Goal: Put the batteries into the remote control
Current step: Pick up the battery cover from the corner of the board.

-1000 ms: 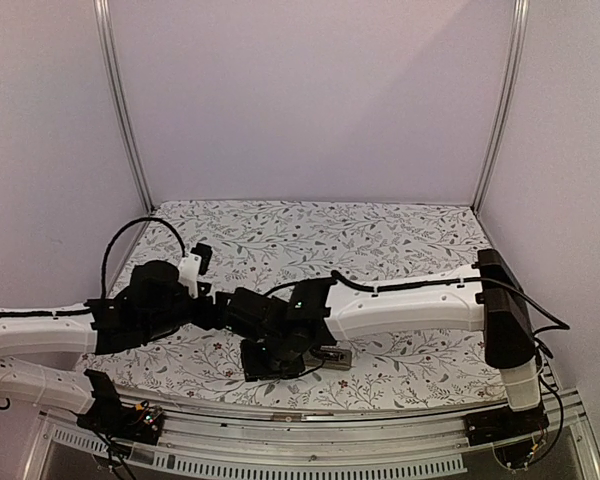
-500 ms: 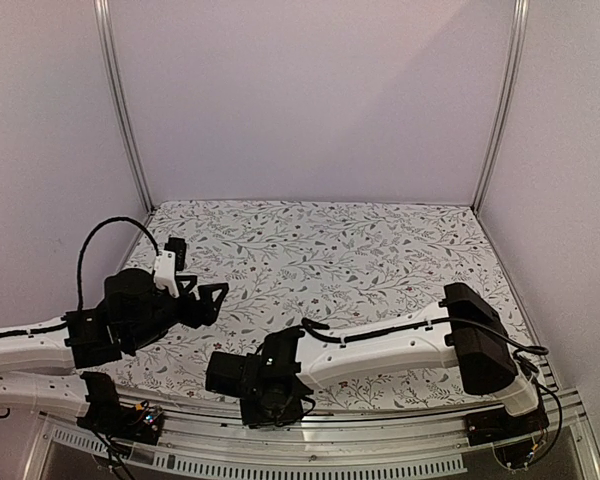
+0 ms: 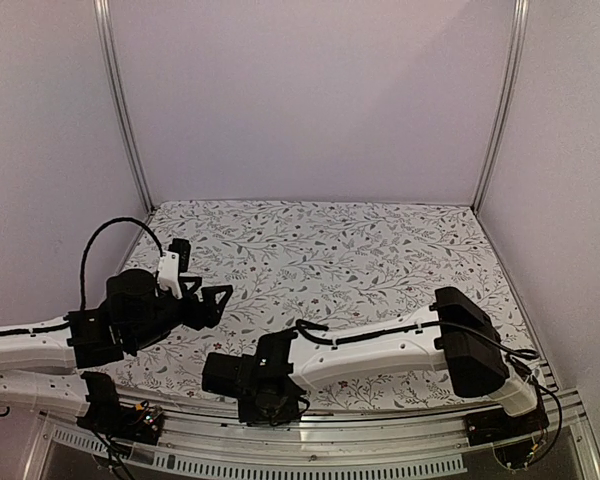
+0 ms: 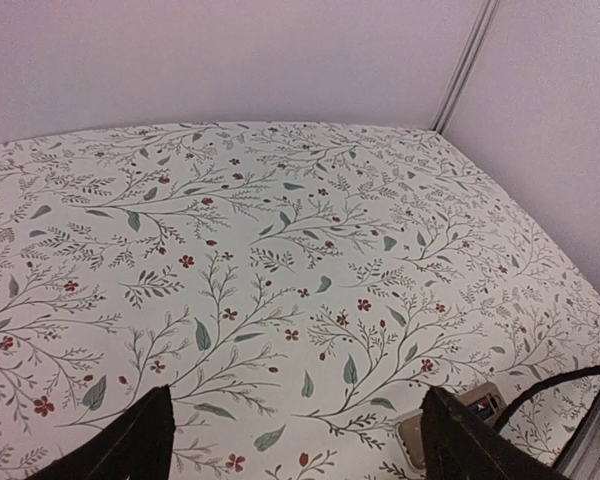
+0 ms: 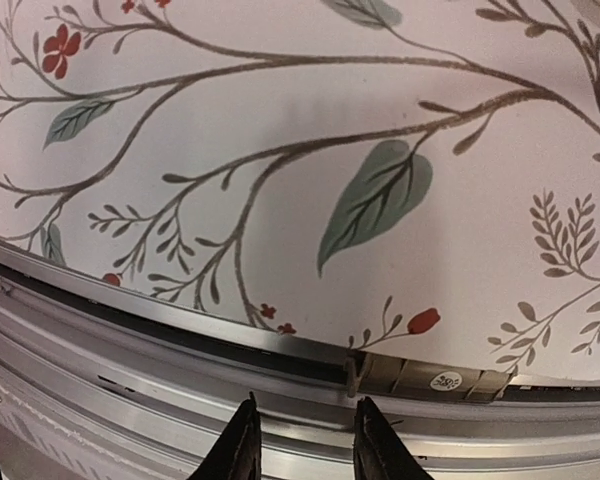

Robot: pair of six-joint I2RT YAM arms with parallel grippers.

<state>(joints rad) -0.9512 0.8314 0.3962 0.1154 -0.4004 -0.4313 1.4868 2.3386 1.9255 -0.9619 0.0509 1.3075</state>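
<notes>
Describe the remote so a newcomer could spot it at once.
Start from the floral table and go to its near edge, beside a black cable. The remote lies there: a small tan-grey slab with a dark recess, plain against the printed flowers.

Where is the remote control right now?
In the left wrist view, the remote control lies at lower right on the floral table, partly behind a finger of the left gripper, beside a black cable.
</notes>
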